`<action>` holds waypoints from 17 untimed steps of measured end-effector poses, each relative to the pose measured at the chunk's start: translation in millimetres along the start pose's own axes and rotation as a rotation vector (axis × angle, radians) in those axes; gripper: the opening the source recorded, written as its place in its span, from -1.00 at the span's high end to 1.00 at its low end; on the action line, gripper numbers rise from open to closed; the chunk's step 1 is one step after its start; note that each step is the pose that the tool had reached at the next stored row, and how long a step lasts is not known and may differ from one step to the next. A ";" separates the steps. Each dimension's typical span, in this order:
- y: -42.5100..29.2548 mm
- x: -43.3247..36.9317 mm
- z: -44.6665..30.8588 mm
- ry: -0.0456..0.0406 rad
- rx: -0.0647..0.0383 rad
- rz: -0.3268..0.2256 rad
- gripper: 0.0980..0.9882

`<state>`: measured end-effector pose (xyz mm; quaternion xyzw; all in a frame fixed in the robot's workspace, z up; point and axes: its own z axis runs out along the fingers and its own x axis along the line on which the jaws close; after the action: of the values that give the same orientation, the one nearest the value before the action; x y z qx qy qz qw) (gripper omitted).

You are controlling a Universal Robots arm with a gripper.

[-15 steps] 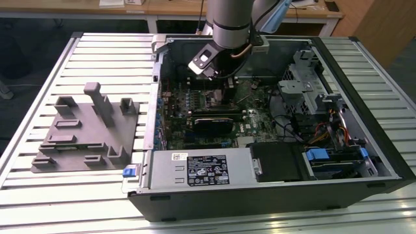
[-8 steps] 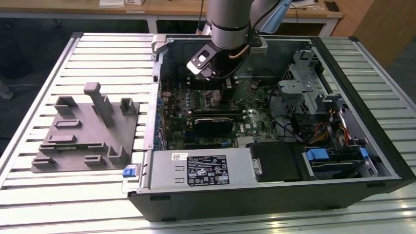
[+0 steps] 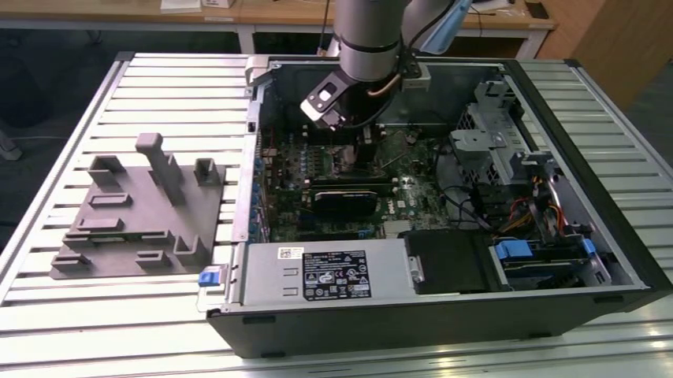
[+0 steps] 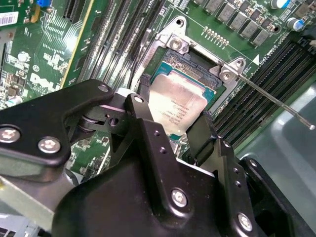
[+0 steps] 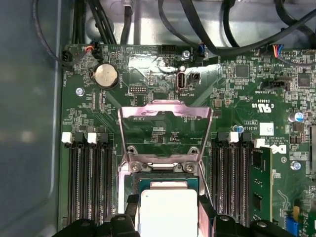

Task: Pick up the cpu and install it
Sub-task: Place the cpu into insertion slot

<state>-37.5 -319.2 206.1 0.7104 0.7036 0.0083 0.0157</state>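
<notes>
- Between the gripper [image 4: 174, 103] fingers [image 4: 203, 134]: the cpu [image 4: 180, 96], silver top up, with the jaws closed against two opposite edges, judged a firm clamp.
- Directly beneath: the socket [image 4: 190, 63] on the green board. The cpu lies squarely over it; whether it is seated or just above cannot be told. Picking up is judged done; release and locking are not yet done.
- Just beyond the cpu: the hold-down frame [image 5: 165, 106], tilted up and open, and the thin lever [image 4: 276, 101], swung free beside the socket.
- Either side: memory slots [image 5: 89, 182], close to the fingers.
- Farther off: a coin battery [image 5: 105, 75] and black cables [image 5: 126, 22], well apart.
- Outermost: the computer case [image 3: 421, 315] on the bench [image 3: 63, 346], with a grey fixture [image 3: 137, 213] near the bench edge at the exterior view's left.
</notes>
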 end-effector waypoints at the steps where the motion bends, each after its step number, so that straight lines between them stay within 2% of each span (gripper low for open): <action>1: -0.5 0.1 0.6 -0.0001 0.000 0.002 0.00; 12: -1.3 2.0 10.0 -0.0001 0.000 0.004 0.00; 17: -1.8 2.4 11.8 0.0000 0.000 0.004 0.00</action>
<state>-38.8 -316.9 194.2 0.7118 0.7022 0.0083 0.0156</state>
